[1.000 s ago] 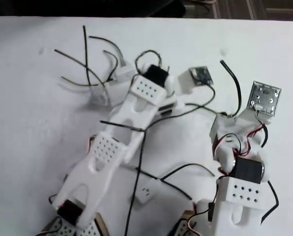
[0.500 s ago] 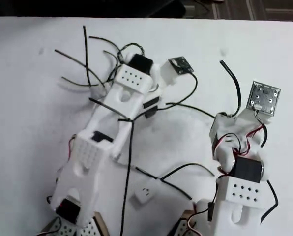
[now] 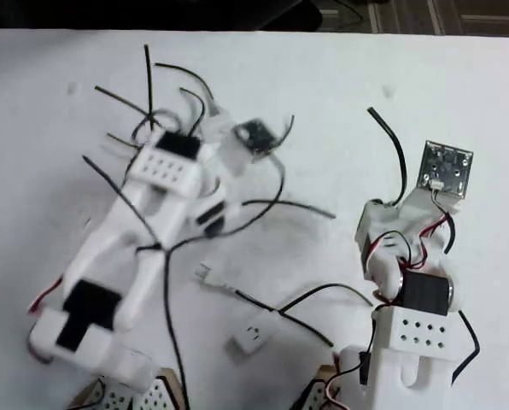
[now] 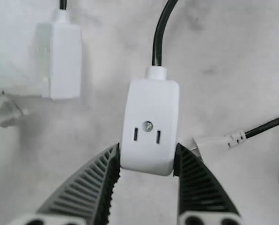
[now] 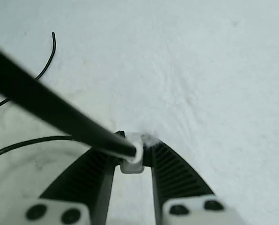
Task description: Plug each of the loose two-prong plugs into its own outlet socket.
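In the left wrist view my left gripper point(image 4: 146, 152) is shut on a white outlet socket point(image 4: 150, 126), one jaw on each side of it. Its slots face the camera and its black cord point(image 4: 159, 35) runs away from me. A second white socket point(image 4: 61, 58) lies beside it, and a loose white plug point(image 4: 214, 140) lies on the other side. My right gripper point(image 5: 135, 140) is shut on a small white plug point(image 5: 132, 161) whose black cord point(image 5: 46, 103) crosses that view. In the high view another loose plug point(image 3: 205, 273) and a white socket point(image 3: 253, 335) lie mid-table.
Black cords point(image 3: 152, 94) sprawl over the white table point(image 3: 49, 171) around the left arm point(image 3: 165, 166). The right arm point(image 3: 412, 333) stands at the right, its held cord point(image 3: 397, 158) curving up beside it. A cord point(image 3: 301, 207) crosses the table between the arms.
The left arm has swung left across the table in the high view, taking its cords along. The right arm has shifted slightly left.
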